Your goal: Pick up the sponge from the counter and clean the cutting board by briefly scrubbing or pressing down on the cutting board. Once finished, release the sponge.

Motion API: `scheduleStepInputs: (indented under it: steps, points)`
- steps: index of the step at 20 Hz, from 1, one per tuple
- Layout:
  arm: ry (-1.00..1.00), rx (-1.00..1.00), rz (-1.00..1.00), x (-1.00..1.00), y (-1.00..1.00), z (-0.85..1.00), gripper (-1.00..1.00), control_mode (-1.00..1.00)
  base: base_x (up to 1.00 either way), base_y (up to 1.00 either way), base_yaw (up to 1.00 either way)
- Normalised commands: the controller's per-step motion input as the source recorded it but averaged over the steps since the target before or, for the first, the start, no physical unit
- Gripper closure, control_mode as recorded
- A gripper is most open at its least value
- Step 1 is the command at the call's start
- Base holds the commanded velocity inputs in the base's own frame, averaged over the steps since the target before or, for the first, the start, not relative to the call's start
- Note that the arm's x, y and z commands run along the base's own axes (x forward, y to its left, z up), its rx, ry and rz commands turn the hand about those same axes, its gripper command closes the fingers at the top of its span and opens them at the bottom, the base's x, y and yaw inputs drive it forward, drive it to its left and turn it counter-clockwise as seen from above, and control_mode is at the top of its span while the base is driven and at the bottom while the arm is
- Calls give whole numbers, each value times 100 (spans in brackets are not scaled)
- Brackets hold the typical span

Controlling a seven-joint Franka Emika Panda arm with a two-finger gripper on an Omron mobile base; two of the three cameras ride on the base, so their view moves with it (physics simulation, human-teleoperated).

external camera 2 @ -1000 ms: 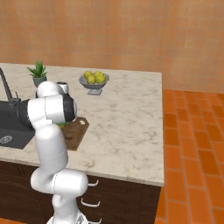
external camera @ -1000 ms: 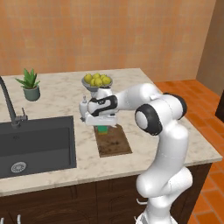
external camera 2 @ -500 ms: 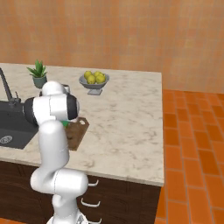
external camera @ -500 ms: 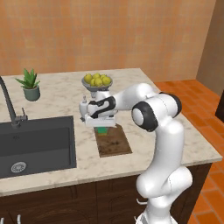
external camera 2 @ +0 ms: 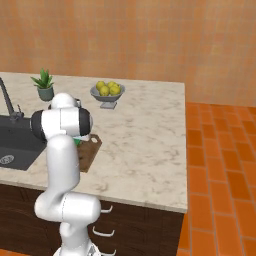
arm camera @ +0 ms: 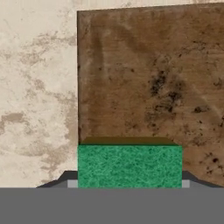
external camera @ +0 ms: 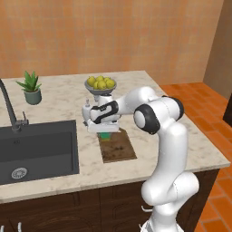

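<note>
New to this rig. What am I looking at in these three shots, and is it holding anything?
It is a rendered kitchen with one white robot arm on a mobile base. Two pictures come from cameras on that base, behind the arm to its left and right. The third comes from a camera on the hand, looking along the gripper.

On the counter lie a dark wooden cutting board, a bowl of lemons and a small potted plant. A black sink with a tap is set into the counter.

The gripper is shut on the green sponge, held over the far end of the cutting board. Whether the sponge touches the board is not clear.
</note>
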Motion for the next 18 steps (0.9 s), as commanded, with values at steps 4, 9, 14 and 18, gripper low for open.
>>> scheduleStepInputs:
  steps: [4, 9, 14, 18]
  points:
    - [0, 0, 0, 10, 0, -22, 100, -100, 0, 0, 0]
    - [-3, 0, -1, 1, -11, -15, 100, -100, 0, 0, 0]
    - [-1, 0, 0, 0, -54, -9, 100, -100, 0, 0, 0]
    - [0, 2, 0, 0, -64, -23, 100, -100, 0, 0, 0]
